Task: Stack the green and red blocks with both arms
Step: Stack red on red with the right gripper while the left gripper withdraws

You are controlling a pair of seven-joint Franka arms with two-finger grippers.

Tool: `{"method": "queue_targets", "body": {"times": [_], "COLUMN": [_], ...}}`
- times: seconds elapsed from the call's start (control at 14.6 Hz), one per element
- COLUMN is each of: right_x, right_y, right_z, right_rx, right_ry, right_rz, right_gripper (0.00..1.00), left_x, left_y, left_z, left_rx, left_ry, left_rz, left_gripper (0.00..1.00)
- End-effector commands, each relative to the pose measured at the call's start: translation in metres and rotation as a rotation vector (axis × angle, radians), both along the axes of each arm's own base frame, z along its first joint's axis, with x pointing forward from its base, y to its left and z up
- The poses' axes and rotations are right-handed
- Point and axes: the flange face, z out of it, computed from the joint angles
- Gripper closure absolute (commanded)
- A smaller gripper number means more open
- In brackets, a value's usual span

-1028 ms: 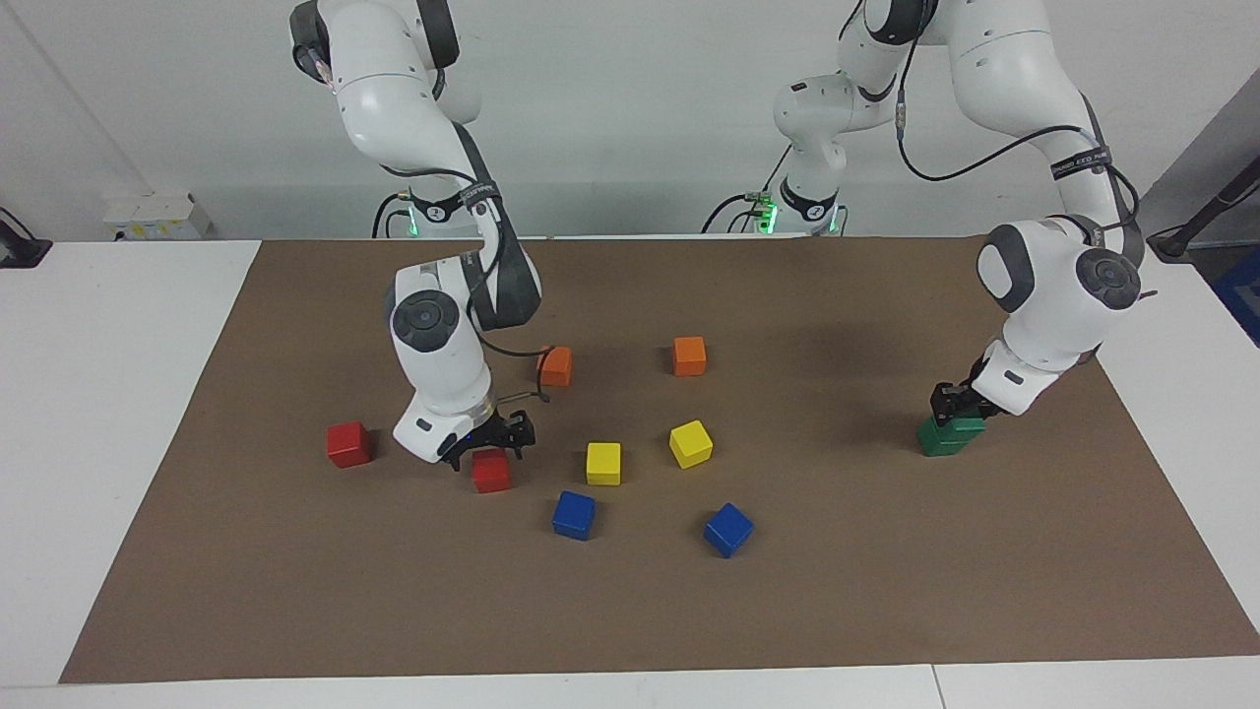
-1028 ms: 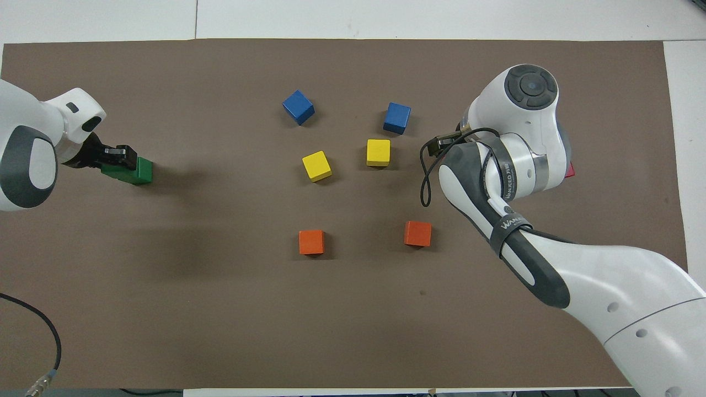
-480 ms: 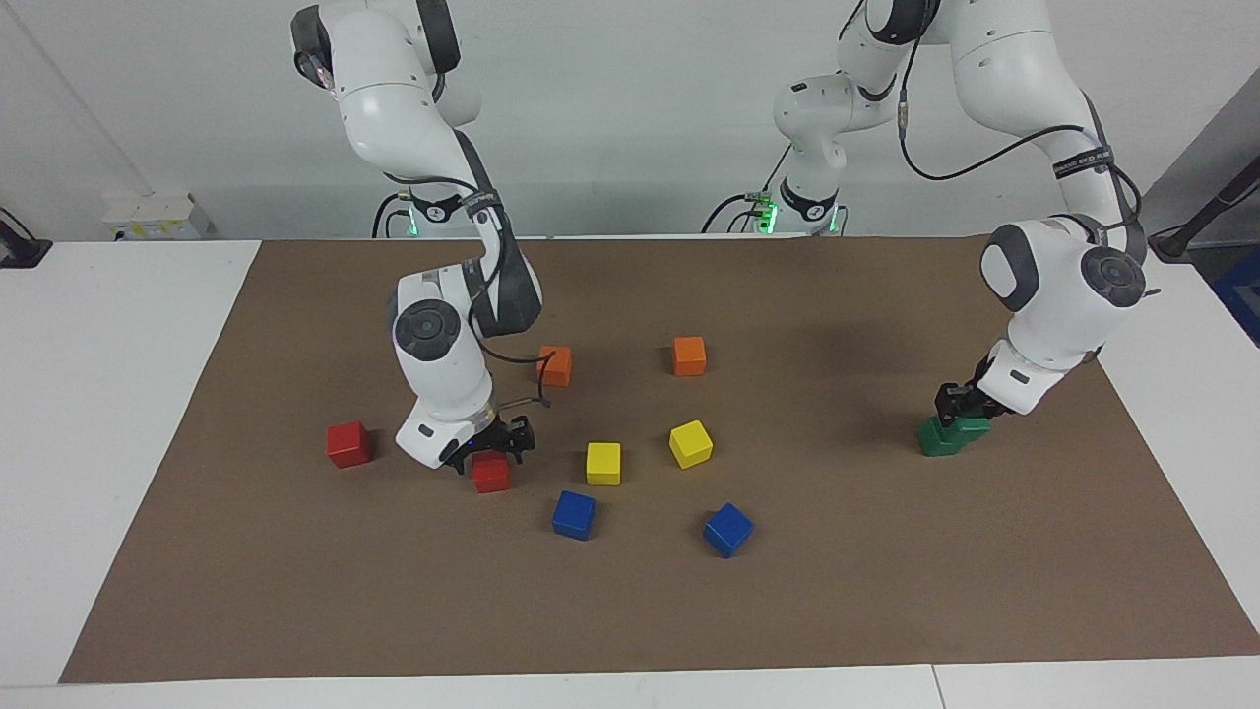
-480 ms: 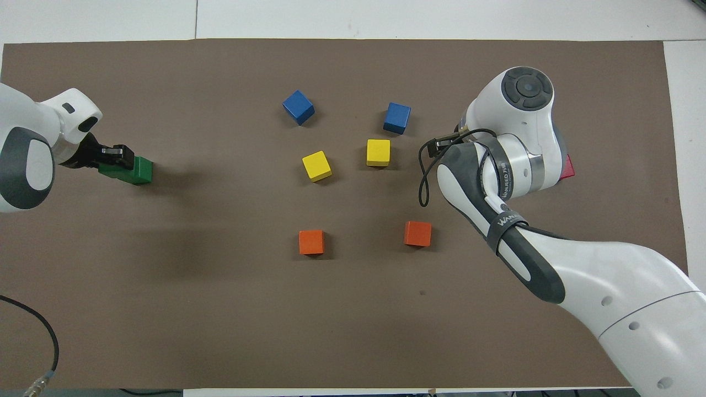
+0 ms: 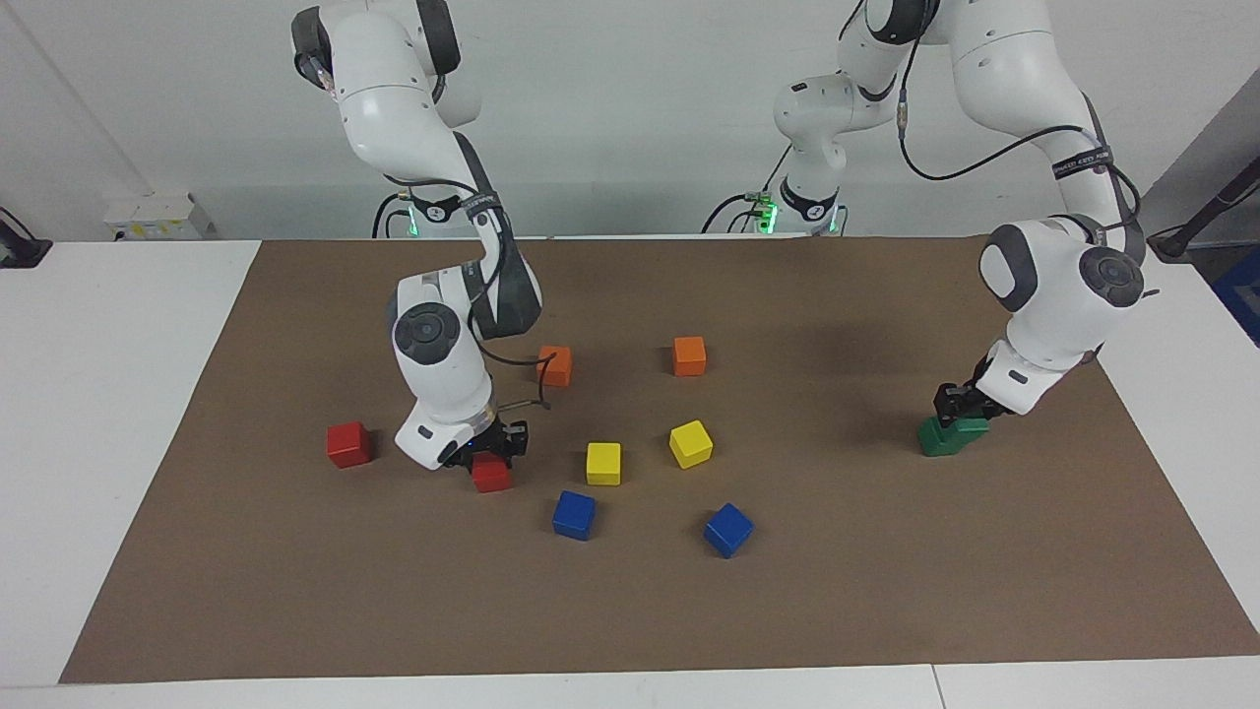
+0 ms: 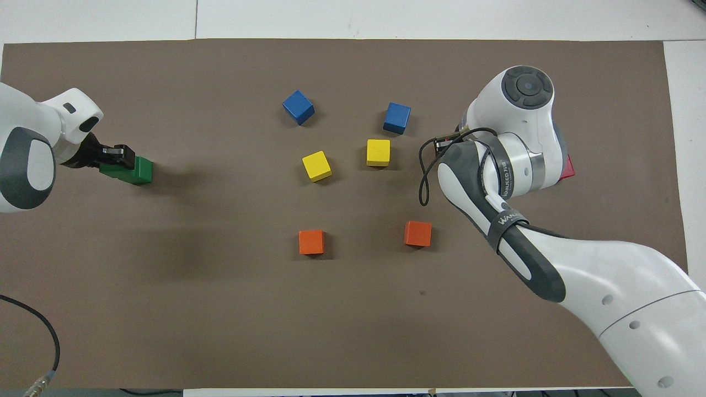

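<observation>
Green stack (image 5: 950,434) appears built at the left arm's end of the table, left pincer (image 5: 953,402) clamped on its top cube. Right pincer (image 5: 489,455) grips one red cube (image 5: 491,476); other red cube (image 5: 348,444) waits beside it, unstacked.

Ten blocks, two arms, one mat.
Two red: one red block (image 5: 491,477) between the fingers of the right gripper (image 5: 489,460), a second red block (image 5: 348,444) apart from them. Two green: an upper green block (image 5: 973,426) in the fingers of the left gripper (image 5: 953,412), sitting askew on a lower green block (image 5: 935,440). Two orange blocks (image 5: 556,365) (image 5: 689,355), two yellow blocks (image 5: 603,463) (image 5: 691,443) and two blue blocks (image 5: 574,515) (image 5: 728,530), all clear of both sets of fingers. One brown mat (image 5: 886,591).
</observation>
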Motion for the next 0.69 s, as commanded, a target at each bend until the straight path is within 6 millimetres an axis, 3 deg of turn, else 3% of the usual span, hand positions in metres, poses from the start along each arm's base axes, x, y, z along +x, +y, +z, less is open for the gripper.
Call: {"method": "queue_targets", "body": {"times": [0.0,0.21,0.48,0.62], "right_x": [0.007,0.010,-0.002,-0.010], "right_y": [-0.013,-0.060,-0.125,-0.159], "right_z": [0.046,0.095,0.133,0.141], "right_rx": [-0.015,-0.049,-0.050,-0.046], "right_ry": [0.018,0.014,0.021,0.020], "right_rz": [-0.035,0.013,0.091,0.114], "right_gripper": [1.00,1.00,1.00,1.00], "left_x": [-0.017,-0.017,-0.017,-0.019], "left_y": [-0.004,-0.004,-0.001,0.003], "left_z": [-0.025,-0.024,-0.016,0.002], "left_rx": [-0.012,-0.011,-0.010,-0.005], "left_ry": [0.000,-0.007,-0.010,-0.011], "left_rz": [0.000,-0.002,0.001,0.006], "left_gripper": [0.00,0.00,0.00,0.00]}}
